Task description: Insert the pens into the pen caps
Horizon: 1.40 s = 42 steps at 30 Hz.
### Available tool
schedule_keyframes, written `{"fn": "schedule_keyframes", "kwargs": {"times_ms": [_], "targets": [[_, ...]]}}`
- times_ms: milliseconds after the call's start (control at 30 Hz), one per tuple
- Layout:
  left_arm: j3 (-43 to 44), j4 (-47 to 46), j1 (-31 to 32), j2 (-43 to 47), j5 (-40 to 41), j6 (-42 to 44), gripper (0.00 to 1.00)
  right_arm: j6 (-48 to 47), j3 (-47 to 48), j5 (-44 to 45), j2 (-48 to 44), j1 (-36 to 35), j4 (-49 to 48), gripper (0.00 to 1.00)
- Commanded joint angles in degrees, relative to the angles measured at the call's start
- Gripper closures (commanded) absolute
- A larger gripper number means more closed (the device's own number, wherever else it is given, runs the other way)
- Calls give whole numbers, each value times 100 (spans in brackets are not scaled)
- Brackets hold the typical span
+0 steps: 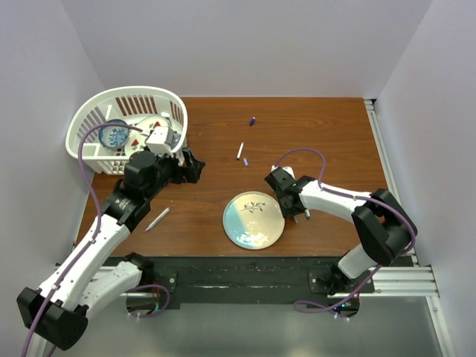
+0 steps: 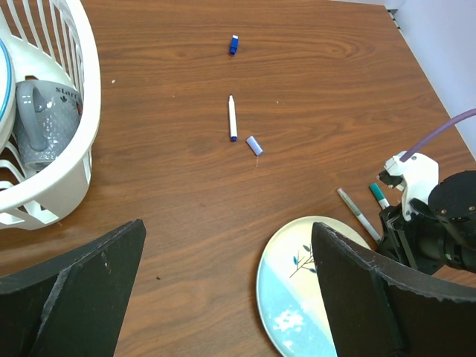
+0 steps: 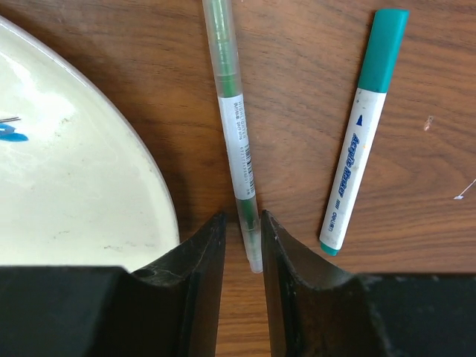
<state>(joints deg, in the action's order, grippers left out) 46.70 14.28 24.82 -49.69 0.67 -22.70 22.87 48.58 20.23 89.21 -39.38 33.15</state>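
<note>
My right gripper [image 3: 244, 230] is low on the table by the plate's edge. Its jaws stand narrowly apart around the near end of a thin clear pen with green ink [image 3: 236, 134], which lies flat. A white pen wearing a teal cap [image 3: 364, 126] lies just to its right. Both show in the left wrist view, the thin pen [image 2: 358, 216] and the teal-capped pen [image 2: 379, 195]. My left gripper [image 2: 228, 227] is wide open and empty above the table. Ahead of it lie a white pen [image 2: 232, 117], a purple cap [image 2: 254, 145] and a blue cap [image 2: 233, 44]. A grey pen [image 1: 157, 219] lies by the left arm.
A round plate [image 1: 253, 219], cream and light blue, sits at the front middle, its rim [image 3: 160, 186] touching distance left of the right fingers. A white basket [image 1: 126, 126] holding a mug and dishes stands at the back left.
</note>
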Motion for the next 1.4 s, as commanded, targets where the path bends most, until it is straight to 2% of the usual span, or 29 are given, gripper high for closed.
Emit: {"fn": "schedule_keyframes", "kwargs": {"times_ms": [0, 133, 267, 367, 500, 633, 667, 733, 833, 1067, 1267, 1367], "targets": [[-64, -259, -21, 170, 47, 240, 2, 24, 178, 34, -44, 18, 87, 70], [-56, -224, -21, 118, 100, 248, 3, 15, 240, -54, -202, 18, 104, 72], [-29, -277, -21, 56, -268, 634, 9, 59, 380, 16, -474, 18, 315, 68], [365, -49, -21, -277, -286, 635, 16, 42, 503, 25, -851, 18, 438, 64], [1409, 390, -3, -1294, -523, 644, 22, -19, 539, -212, -1388, 9, 395, 57], [2281, 610, 172, -2201, -577, 723, 29, 24, 390, -563, -2011, 18, 114, 42], [2456, 646, 294, -2385, -533, 758, 31, 42, 346, -625, -2135, 18, 52, 34], [3019, 751, 444, -3035, -341, 819, 31, 77, 206, -757, -2513, 18, -106, 30], [3854, 1014, 716, -4055, -77, 951, 35, 173, 4, -1080, -3038, 18, -369, 28], [5759, 1436, 744, -6461, 268, 1022, 42, 394, -401, -1566, -4033, 9, -845, 30], [6623, 1534, 744, -7562, 408, 1101, 48, 349, -402, -1609, -4228, 9, -757, 35], [6624, 1323, 752, -7826, 452, 1110, 50, 367, -428, -1706, -4193, 9, -783, 36]]}}
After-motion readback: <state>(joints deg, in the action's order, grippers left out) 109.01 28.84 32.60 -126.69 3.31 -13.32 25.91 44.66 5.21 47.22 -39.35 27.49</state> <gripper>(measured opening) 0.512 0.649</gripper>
